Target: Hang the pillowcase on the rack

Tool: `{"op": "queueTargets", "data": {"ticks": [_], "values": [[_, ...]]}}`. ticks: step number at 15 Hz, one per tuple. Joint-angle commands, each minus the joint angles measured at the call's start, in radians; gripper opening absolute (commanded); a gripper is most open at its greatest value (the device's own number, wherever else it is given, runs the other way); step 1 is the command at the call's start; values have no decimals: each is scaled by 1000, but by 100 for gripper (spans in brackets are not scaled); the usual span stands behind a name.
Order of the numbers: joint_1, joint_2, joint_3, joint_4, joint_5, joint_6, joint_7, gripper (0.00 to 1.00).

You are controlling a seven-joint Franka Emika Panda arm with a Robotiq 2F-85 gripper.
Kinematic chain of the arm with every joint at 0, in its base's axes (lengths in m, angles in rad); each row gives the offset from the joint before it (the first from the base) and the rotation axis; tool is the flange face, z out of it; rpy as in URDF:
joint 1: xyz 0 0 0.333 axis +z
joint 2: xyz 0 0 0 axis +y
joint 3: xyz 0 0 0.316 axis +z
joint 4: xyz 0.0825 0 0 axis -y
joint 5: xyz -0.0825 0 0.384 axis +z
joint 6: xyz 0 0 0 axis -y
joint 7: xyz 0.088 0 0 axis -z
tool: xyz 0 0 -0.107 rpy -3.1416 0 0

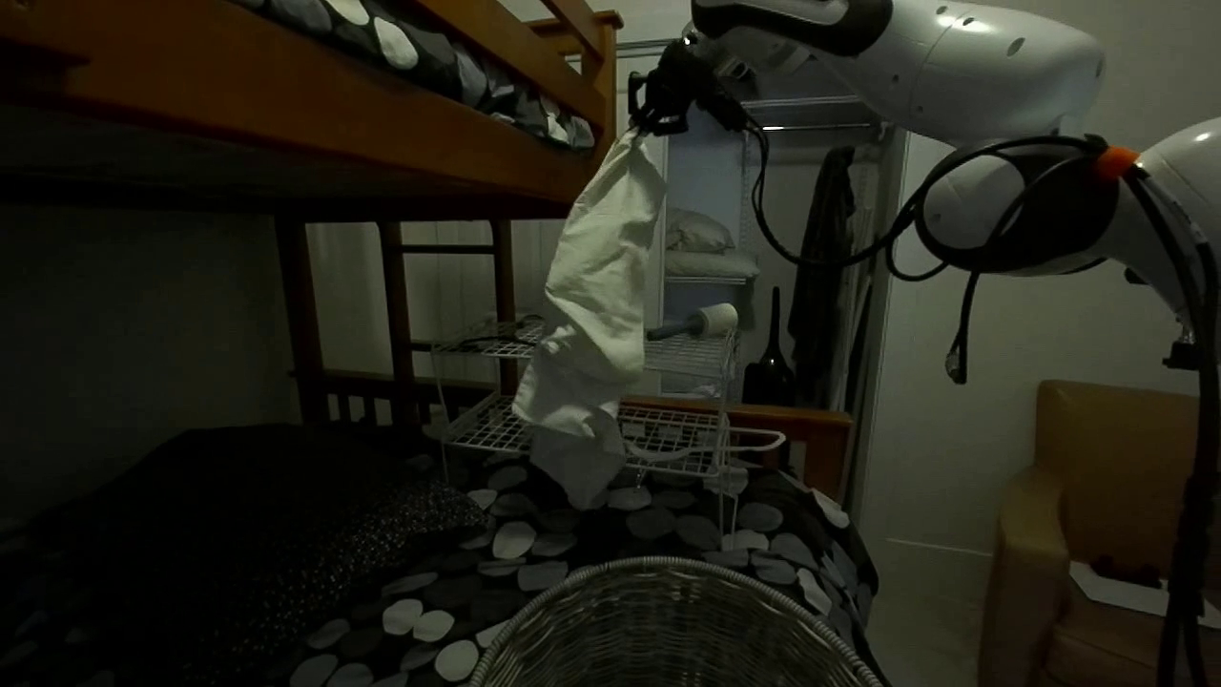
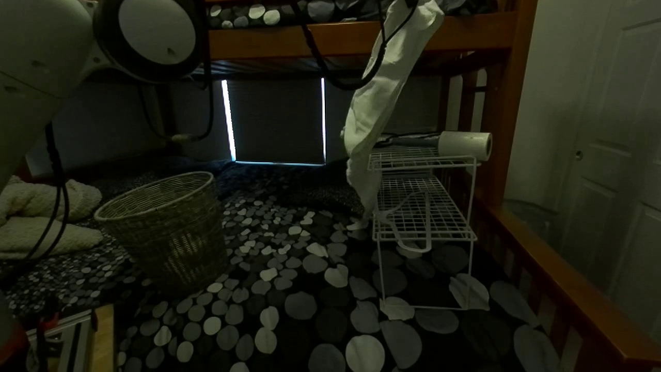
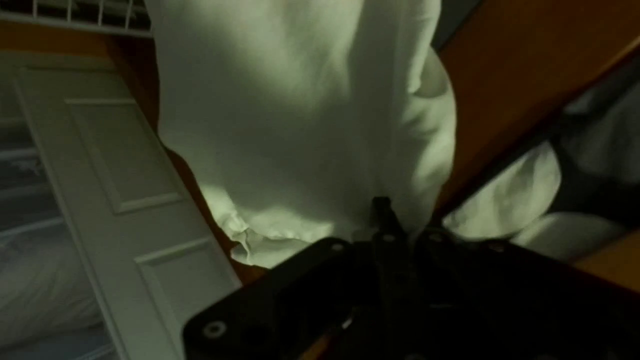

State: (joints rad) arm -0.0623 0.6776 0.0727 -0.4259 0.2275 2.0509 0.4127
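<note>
Lifting looks done, hanging does not: near the top centre of the frame in an exterior view, the hand (image 1: 644, 125) is clamped on a gathered upper end of the pale pillowcase (image 1: 608, 277), and in the wrist view its fingertips (image 3: 381, 207) press into the cloth. From there the fabric drops in one long, twisted fall. In an exterior view the pillowcase (image 2: 374, 108) comes down just right of centre, beside the left edge of the white wire rack (image 2: 428, 166); no part of it plainly rests there, though whether cloth and wire touch I cannot tell. What remains, I judge, is to bring it over the rack's top, lower it until it drapes, and let go; the lint roller (image 2: 467, 146) lying up there, and what looks like a white hanger (image 2: 419, 250) jutting out lower down, might snag it. The rack stands on the worktop (image 2: 304, 336), a bed covered in black with grey and white ovals, which also carries a wicker basket (image 2: 181, 243) left of centre. The room is dim: an upper bunk (image 1: 382, 124) fills the upper left, a closet (image 1: 787, 172) with a dark garment (image 1: 822, 258) lies right of centre, a tan armchair (image 1: 1073, 458) sits lower right, and light leaks round a drawn blind (image 2: 279, 121).
</note>
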Motion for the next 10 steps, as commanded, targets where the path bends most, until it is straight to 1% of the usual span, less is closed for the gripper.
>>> {"op": "queueTargets", "data": {"ticks": [1,4,7,8,9,10], "values": [[-44,-7,-37,1,-20,162,47,1],[-51,-1,-112,-32,-101,175,75,1],[-56,34,-200,-38,-187,252,195,1],[-55,49,-219,-36,-209,264,216,1],[-59,93,-227,1,-219,251,226,1],[-60,113,-232,1,-226,245,231,1]]}}
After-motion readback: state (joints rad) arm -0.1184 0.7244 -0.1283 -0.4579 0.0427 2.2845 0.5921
